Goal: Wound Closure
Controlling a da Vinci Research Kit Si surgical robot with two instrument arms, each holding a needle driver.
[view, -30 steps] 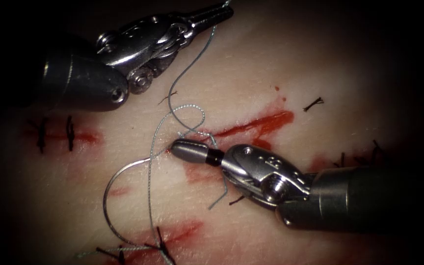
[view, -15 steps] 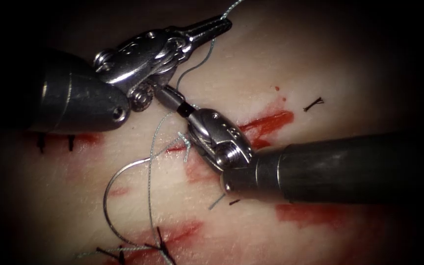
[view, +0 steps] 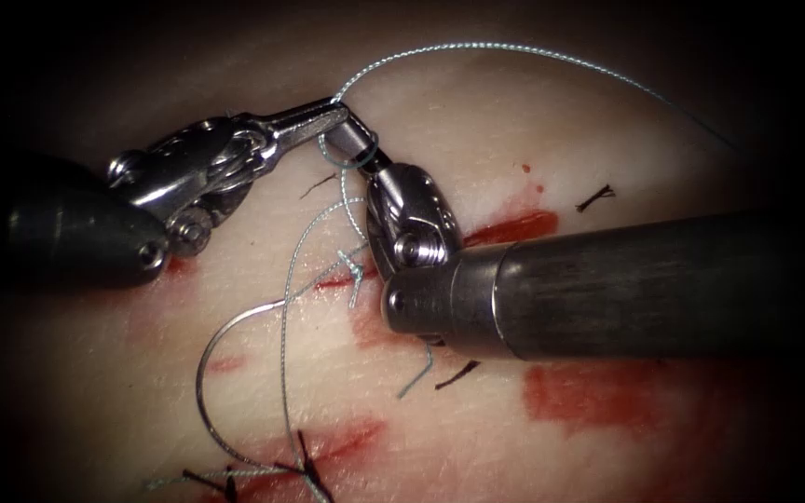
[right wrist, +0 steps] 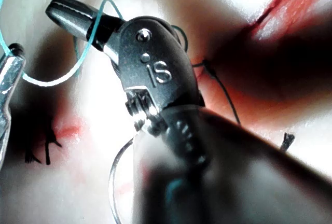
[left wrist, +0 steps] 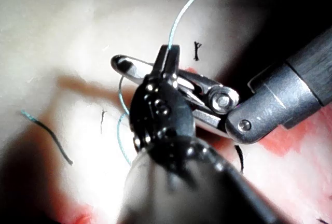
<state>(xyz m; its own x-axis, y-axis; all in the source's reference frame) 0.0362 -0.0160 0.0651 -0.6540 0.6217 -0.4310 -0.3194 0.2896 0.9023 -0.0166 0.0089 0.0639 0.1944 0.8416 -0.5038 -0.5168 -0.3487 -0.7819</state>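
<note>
**Inspector:** Endoscope view first. What does each tool hold?

**Assistant:** The left tool (view: pixel 328 114), upper left of centre, has its jaws clamped on the thread (view: pixel 514 48), which arcs off to the upper right. The right tool (view: pixel 351 142) meets it tip to tip. Its jaws are narrow and grip nothing I can see, but the thread is wound in a loop around them. The needle (view: pixel 199 373) lies free on the tissue (view: pixel 477 121) at lower left, left of the cut (view: pixel 505 228) (whether its point is buried, I cannot tell).

**Inspector:** Left wrist view?

**Assistant:** The left tool (left wrist: pixel 168 58) pinches the thread (left wrist: pixel 179 11), and the right tool (left wrist: pixel 124 64) lies just beside it.

**Inspector:** Right wrist view?

**Assistant:** The thread (right wrist: pixel 52 81) encircles the closed right tool (right wrist: pixel 65 9).

**Inspector:** Step?

**Assistant:** In my judgement, a throw of a knot. The next move calls for keeping that loop on the jaws.
</note>
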